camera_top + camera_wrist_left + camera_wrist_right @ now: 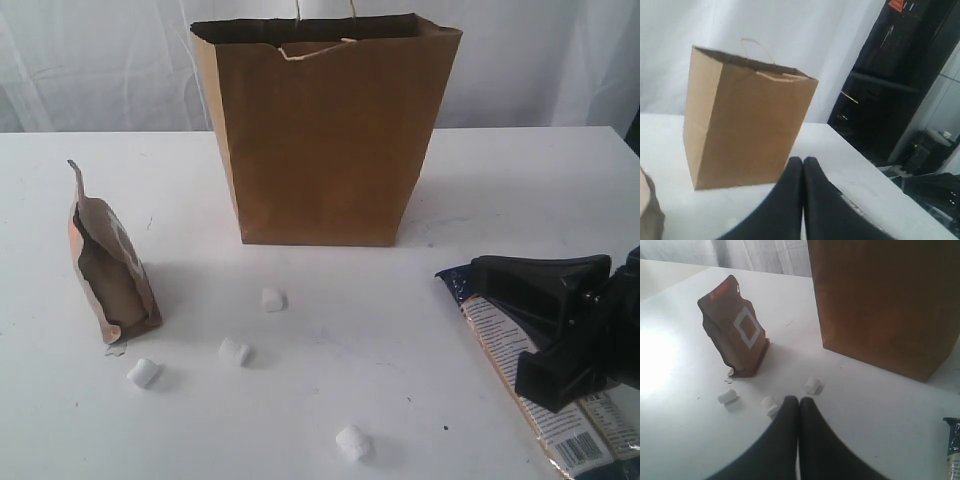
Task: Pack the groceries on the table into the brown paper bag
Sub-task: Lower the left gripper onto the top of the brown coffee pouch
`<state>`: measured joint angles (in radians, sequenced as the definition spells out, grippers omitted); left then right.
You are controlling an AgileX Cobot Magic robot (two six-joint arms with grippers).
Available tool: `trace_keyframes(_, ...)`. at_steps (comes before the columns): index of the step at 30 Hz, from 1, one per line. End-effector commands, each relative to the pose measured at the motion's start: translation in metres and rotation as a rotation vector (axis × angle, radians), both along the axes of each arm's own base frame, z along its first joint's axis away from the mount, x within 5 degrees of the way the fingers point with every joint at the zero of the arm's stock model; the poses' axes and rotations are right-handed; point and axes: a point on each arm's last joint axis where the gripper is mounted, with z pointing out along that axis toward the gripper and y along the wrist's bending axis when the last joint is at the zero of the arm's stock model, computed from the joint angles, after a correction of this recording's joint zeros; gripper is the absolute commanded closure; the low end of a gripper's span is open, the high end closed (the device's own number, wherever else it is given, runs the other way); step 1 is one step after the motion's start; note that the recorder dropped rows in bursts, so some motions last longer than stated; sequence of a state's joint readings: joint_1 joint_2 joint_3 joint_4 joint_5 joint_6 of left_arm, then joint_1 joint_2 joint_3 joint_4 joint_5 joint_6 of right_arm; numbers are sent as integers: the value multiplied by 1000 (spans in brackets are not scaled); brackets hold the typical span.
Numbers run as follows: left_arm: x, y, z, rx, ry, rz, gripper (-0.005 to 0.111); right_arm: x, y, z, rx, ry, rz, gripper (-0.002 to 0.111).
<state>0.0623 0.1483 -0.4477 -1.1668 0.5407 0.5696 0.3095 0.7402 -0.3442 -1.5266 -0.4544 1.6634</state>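
Left gripper [802, 161] and right gripper [799, 400] are both pinched shut, empty. The brown paper bag [322, 140] stands upright on the table [520, 180] (brown pouch [108, 275] and marshmallows [235, 351] sit outside, nearer me).

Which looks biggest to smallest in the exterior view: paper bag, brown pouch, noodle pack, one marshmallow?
1. paper bag
2 or 3. brown pouch and noodle pack: cannot rank; the pack sits nearer, partly covered and cut by the frame edge.
4. marshmallow, smallest.
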Motion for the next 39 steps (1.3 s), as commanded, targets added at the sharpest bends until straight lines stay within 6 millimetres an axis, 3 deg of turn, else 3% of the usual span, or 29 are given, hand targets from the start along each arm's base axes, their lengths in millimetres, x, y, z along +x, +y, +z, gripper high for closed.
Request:
trace_keyframes(1, 34, 0, 40, 257, -5, -35, 93, 0, 0, -2, 1, 9, -3, 108)
trace_keyframes(2, 42, 1, 43, 285, 30, -41, 88, 0, 0, -2, 1, 9, -3, 108)
trace_keyframes(4, 91, 15, 44, 387, 255, 55, 60, 0, 0, -2, 1, 9, -3, 108)
trace_keyframes(6, 127, 24, 40, 384, 448, 104, 44, 0, 0, -2, 0, 9, -2, 108)
trace_keyframes(10, 190, 25, 35, 353, 664, 47, 42, 0, 0, -2, 0, 9, -2, 108)
trace_keyframes(14, 228, 24, 30, 361, 753, 2, 42, -1, 0, -3, -17, 6, 3, 108)
trace_keyframes(20, 255, 2, 24, 442, 808, -84, 42, -1, 0, -3, -17, 6, 3, 108)
trace_keyframes(25, 273, -10, 11, 584, 885, -19, 42, -1, 0, -3, -17, 6, 3, 108)
trace_keyframes(32, 290, -14, 16, 544, 916, 12, 42, -1, 0, -3, -13, 9, 6, 108)
trace_keyframes(39, 301, -16, 6, 560, 989, -3, 42, -1, 0, -3, -14, 9, 4, 108)
